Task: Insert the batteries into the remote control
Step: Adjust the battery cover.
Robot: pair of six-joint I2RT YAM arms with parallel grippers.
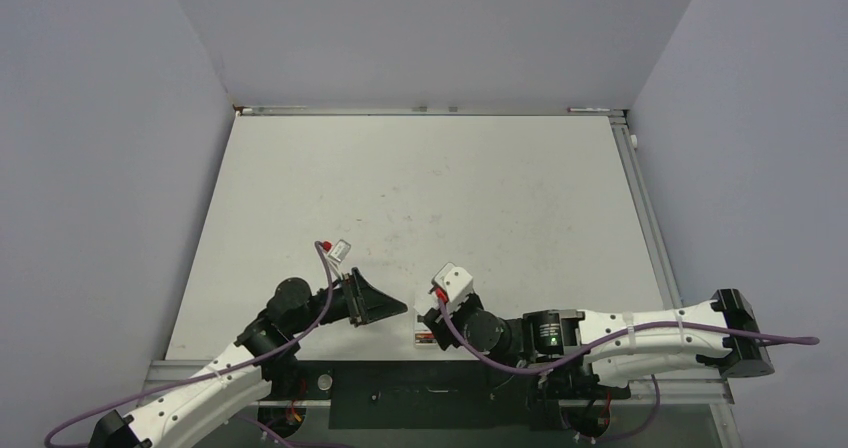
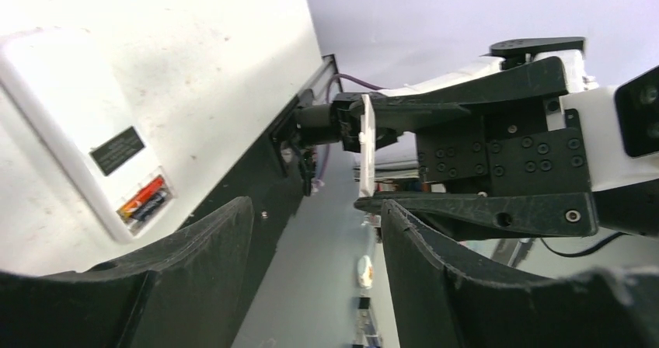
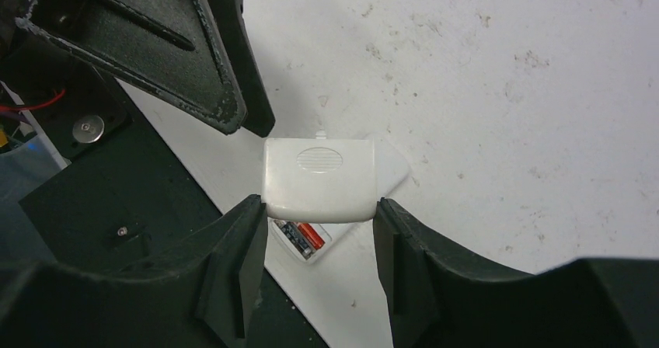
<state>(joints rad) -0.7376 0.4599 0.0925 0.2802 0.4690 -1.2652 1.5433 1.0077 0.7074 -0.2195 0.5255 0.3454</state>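
White remote (image 2: 70, 107), orange-black batteries (image 2: 144, 200) exposed

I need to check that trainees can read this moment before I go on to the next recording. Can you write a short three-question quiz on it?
1. True or false: the batteries already lie in the open compartment of the remote control.
2. What does the right gripper hold? A) a battery B) the white battery cover C) nothing
3. Fill in the missing word: the left gripper is ____ (open or shut), with nothing between its fingers.

Key: 1 true; 2 B; 3 open.
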